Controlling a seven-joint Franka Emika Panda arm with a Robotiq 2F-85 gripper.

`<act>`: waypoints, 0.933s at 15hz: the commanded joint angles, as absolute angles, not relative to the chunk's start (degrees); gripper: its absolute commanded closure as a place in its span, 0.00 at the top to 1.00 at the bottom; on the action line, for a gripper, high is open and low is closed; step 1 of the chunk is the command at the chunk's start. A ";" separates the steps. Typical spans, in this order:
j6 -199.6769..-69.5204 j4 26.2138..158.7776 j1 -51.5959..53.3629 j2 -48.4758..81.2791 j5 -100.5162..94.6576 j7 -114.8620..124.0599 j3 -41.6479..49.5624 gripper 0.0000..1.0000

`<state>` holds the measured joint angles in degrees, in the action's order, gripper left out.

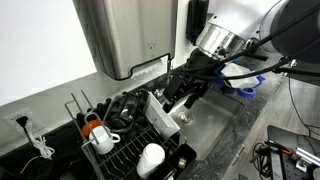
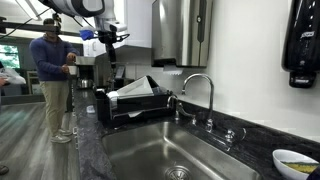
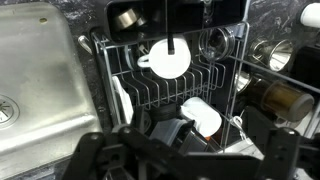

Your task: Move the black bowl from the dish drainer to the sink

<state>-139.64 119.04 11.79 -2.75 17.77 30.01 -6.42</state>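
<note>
**Over the dish drainer (image 1: 112, 150): gripper (image 1: 183, 98) empty**

Fingers spread apart, grasping nothing; the gripper hovers at the drainer's sink-side edge. The black bowl (image 1: 127, 106) sits inside the drainer beside a tilted white plate (image 1: 163, 118), with a white mug (image 1: 150, 158) at one corner. The sink (image 1: 215, 125) adjoins.

Steel paper-towel dispenser (image 1: 125, 35), wall-mounted, top, near the middle in an exterior view. White mug (image 1: 151, 158) at near edge; second white mug (image 1: 103, 138) to its left, touching an orange item (image 1: 93, 127). White square plate (image 1: 162, 118), tilted, further right. Wall outlet (image 1: 22, 122) with white cable (image 1: 40, 148), far left. Black wall dispenser (image 2: 300, 40), upper right; person in blue shirt (image 2: 52, 75), standing far left; small bowl (image 2: 295, 160) on dark counter (image 2: 92, 140), near right.
</note>
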 commanded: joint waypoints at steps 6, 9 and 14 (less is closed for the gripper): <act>-144.56 114.28 11.79 5.75 9.22 41.63 -7.90 1.00; -145.66 111.72 12.79 7.64 4.84 47.47 -7.78 1.00; -146.07 106.57 13.91 11.99 -1.54 57.02 -6.78 1.00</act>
